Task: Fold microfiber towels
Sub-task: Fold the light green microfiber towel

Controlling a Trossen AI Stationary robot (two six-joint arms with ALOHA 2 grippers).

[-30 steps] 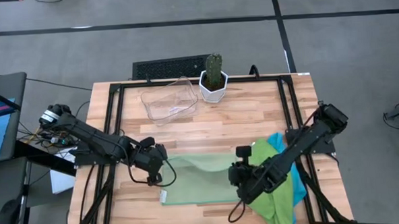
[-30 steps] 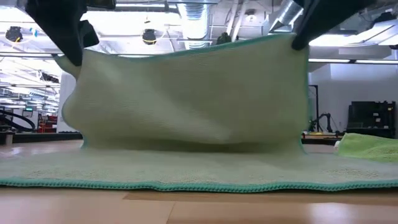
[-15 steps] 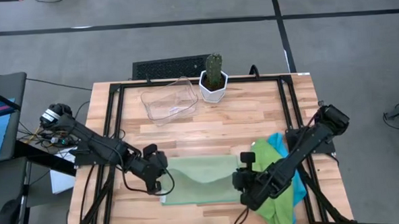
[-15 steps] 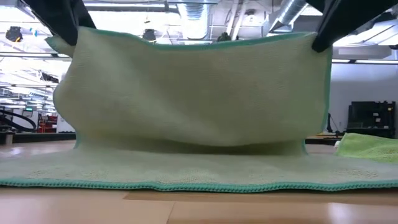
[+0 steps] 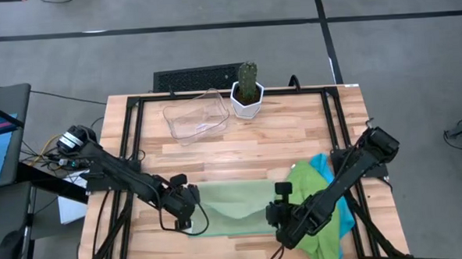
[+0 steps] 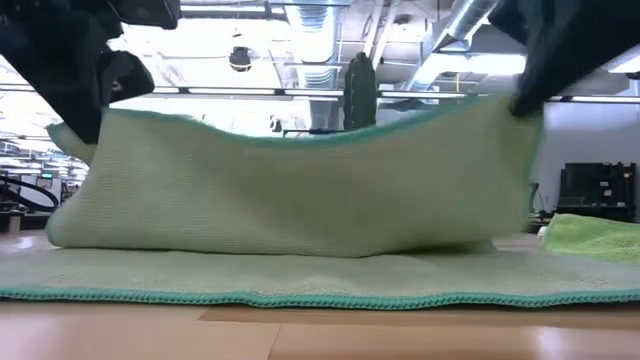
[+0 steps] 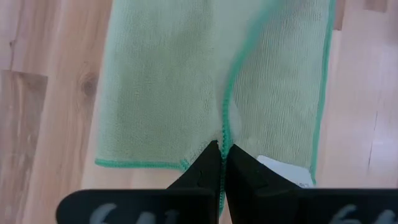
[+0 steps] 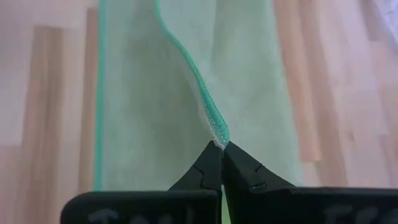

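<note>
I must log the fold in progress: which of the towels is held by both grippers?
The pale green towel, pinched by the left gripper and right gripper; the bright green towel and the blue towel lie unheld.

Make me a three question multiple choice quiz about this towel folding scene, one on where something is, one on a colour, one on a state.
1. Where is the potted cactus?
A. at the table's far edge, beside the clear tray
B. on the pale green towel
C. on the floor

2. What colour is the towel's edge stitching?
A. pink
B. teal green
C. black

3. How is the pale green towel?
A. rolled up
B. lying flat, untouched
C. one edge lifted by the left gripper and right gripper

Answers: 1 A, the high view shows it next to the tray. 2 B, both wrist views show the trim. 3 C, both jaws pinch the raised edge.
</note>
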